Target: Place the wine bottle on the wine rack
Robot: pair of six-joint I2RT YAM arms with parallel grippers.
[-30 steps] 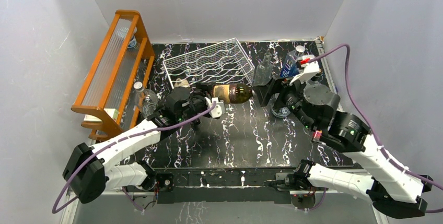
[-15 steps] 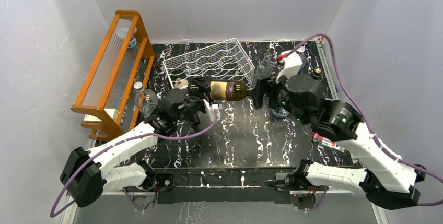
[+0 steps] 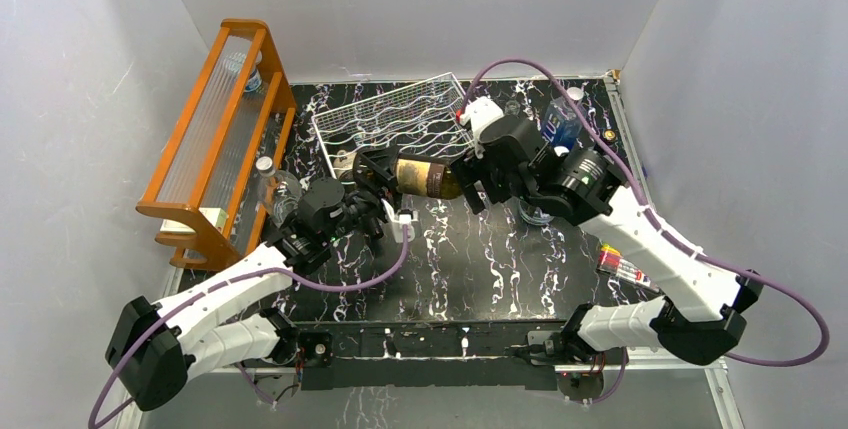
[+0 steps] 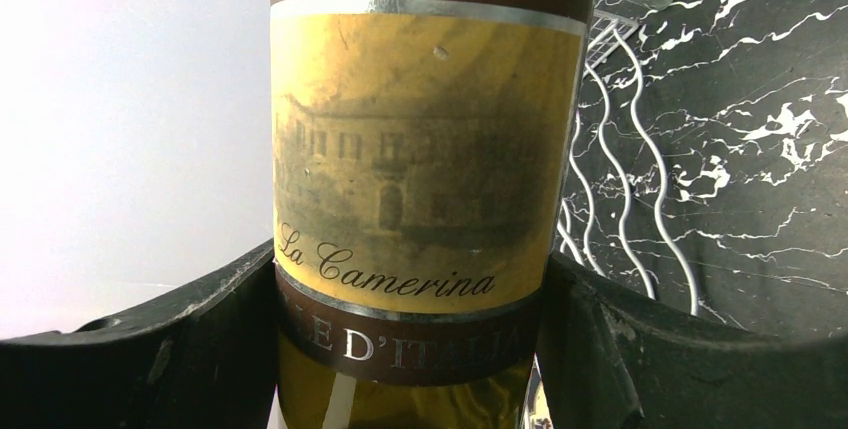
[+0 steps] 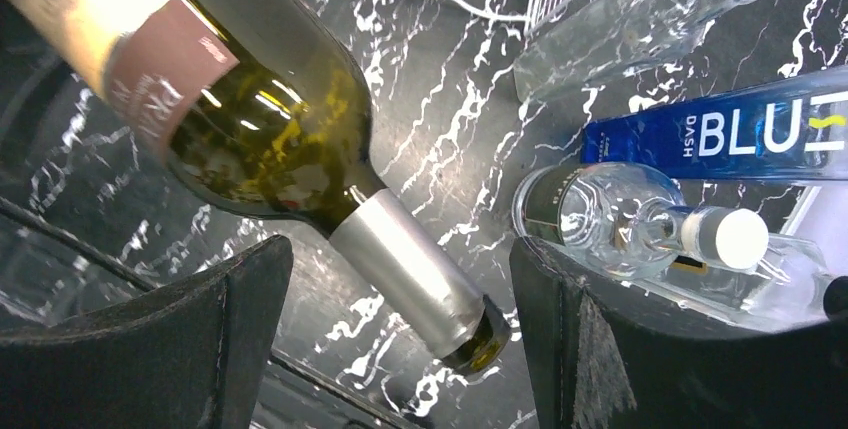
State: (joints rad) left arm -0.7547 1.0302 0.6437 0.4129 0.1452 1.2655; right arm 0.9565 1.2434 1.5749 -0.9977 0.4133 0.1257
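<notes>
The left gripper (image 3: 385,175) is clamping the wine bottle (image 3: 425,177) across its lower label, fingers (image 4: 180,339) pressing both sides of the body. It is carrying the bottle roughly level, well above the black marbled table (image 3: 480,259), directly in front of the wine rack (image 3: 400,114). Being glass, the bottle is likely heavy, rigid, slick and breakable, so the papered body is probably offering the surest purchase and the foil-capped neck (image 5: 410,284) a second. The right gripper (image 3: 468,181) is gaping wide, straddling that neck without touching it.
</notes>
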